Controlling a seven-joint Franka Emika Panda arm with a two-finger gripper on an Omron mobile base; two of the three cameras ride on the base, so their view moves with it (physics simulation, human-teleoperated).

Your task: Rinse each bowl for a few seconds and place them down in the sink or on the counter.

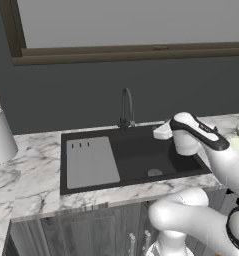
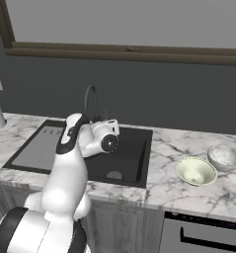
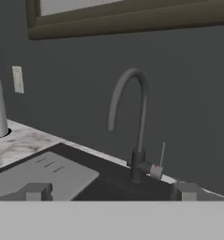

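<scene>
The gripper (image 3: 111,191) hangs over the sink (image 2: 134,168) with jaws wide, empty — facing the faucet (image 3: 134,124). Two bowls (image 2: 196,171) sit upright on the counter (image 2: 164,190), right of the sink, touching.

A tall white cylinder (image 1: 0,135) stands upright well off to the left of the pincer (image 3: 111,192), plain-sided and slightly wider at its foot. On the wall just above and behind it, also far left of the pincer, is a pale wall outlet (image 3: 18,78). Straight ahead of the pincer rises a flat dark grey wall (image 1: 66,100). High above the pincer, a brown window frame (image 1: 131,52) runs across that wall, with a pale grey pane inside it. Below the pincer are grey wood-grain cabinet doors (image 1: 66,232). Lower and to the pincer's right sits a pale grey appliance front (image 2: 203,237) with a long black bar handle.
</scene>
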